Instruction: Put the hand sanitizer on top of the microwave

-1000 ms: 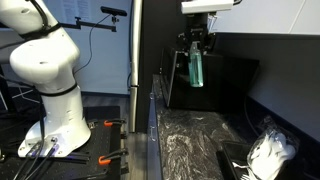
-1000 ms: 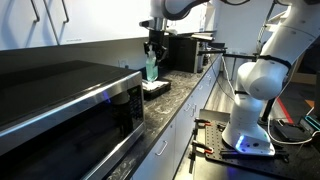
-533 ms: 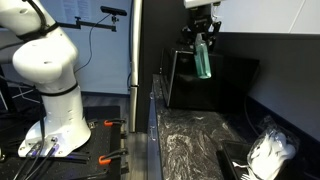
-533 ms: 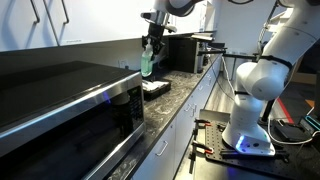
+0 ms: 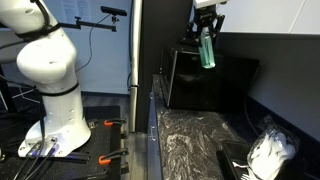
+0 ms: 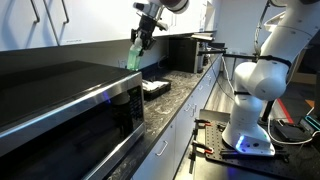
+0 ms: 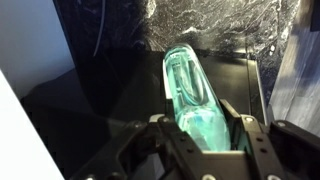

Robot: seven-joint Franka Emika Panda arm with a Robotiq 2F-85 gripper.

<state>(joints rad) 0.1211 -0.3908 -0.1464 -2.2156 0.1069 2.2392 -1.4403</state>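
Note:
The hand sanitizer [image 5: 207,52] is a teal translucent bottle hanging tilted in the air, and my gripper [image 5: 205,32] is shut on its upper end. In both exterior views it hangs level with or just above the top of the black microwave [image 5: 220,85]. From the opposite side the bottle [image 6: 134,57] hangs under the gripper [image 6: 140,38], beyond the far end of the microwave [image 6: 60,105]. The wrist view shows the bottle [image 7: 190,90] pointing away between the two fingers of the gripper [image 7: 203,122], with dark surfaces below it. Its pump head is hidden.
A dark marbled countertop [image 5: 190,140] runs along the wall. On it lie a white plastic bag [image 5: 270,152] and a black tray [image 6: 155,88]. The white robot base [image 5: 50,70] stands on a black platform beside the counter.
The gripper has risen with the bottle and carried it along the counter toward the microwave. The bottle is more tilted now. The grip has not changed.

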